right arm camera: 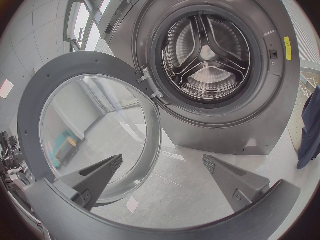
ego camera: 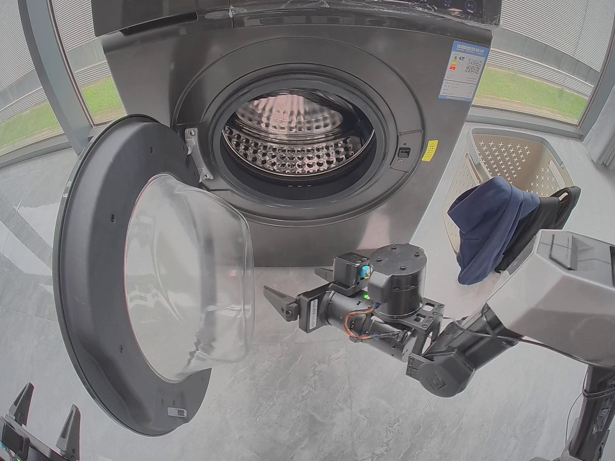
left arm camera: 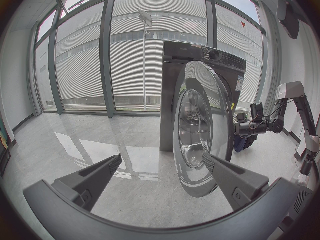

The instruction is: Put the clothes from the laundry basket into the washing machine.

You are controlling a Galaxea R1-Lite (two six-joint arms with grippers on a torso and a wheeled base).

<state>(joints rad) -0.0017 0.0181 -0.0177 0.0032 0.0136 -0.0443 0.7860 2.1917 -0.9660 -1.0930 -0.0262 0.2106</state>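
While both of my pincers stand released and grasp nothing, the items list as follows.

Item one: washing machine (ego camera: 295, 52), grey, front-loading, on the tiled floor (ego camera: 320, 404). Its round door (ego camera: 128, 276) is swung wide open on my left side, with the glass bowl facing out. The steel drum (ego camera: 298, 132) is exposed behind the opening.

Item two: laundry basket (ego camera: 512, 155), pale and perforated, just beside the machine on my right.

Item three: clothes. A navy garment (ego camera: 490, 225) is draped over the basket's near rim, and a black garment (ego camera: 544, 216) touches it on its right.

Item four: my right pincer (right arm camera: 162, 159), fingers apart, low before the machine, between door and basket, pointing toward the door.

Item five: my left pincer (left arm camera: 161, 158), fingers apart, low on my far left, facing the door's outer side.
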